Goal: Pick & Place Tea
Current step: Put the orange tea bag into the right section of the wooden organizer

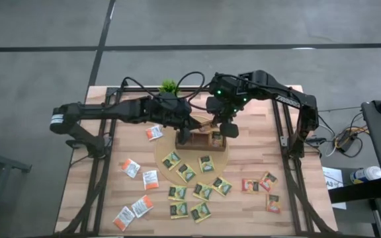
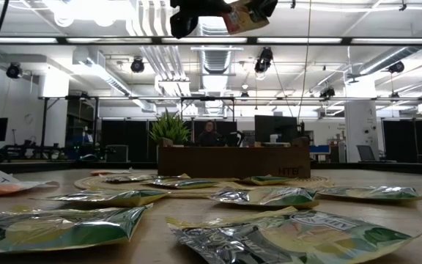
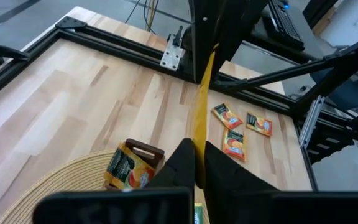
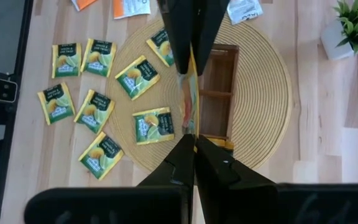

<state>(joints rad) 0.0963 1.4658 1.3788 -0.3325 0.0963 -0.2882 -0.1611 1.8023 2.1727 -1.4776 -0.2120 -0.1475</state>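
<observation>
Both arms meet above the brown compartment tray (image 1: 200,137), which sits on a round woven mat (image 1: 192,158) near the middle of the wooden desk (image 1: 256,158). The left gripper (image 1: 195,125) and the right gripper (image 1: 223,127) are each closed flat on the same red-pink tea sachet (image 4: 188,93), one at each end, so the sachet hangs stretched edge-on between them over the tray; the low view shows it lifted high near the top of the frame (image 2: 244,16). From the left wrist view the held sachet appears only as a thin yellow strip (image 3: 201,106), so its print cannot be read there. The tray already seems to hold a couple of sachets in one end compartment (image 3: 128,168), though how many is hard to tell. Around it, dark green-and-yellow sachets (image 1: 187,172) lie scattered on the mat and on the desk just in front of it, white-and-orange sachets (image 1: 141,192) are spread over the left side of the desk, and three red-pink sachets (image 1: 263,188) lie grouped on the right side. A small green potted plant (image 1: 169,86) stands at the far edge of the desk, behind the tray. In the low view a person (image 2: 209,133) sits at a workstation in the room beyond the desk.
</observation>
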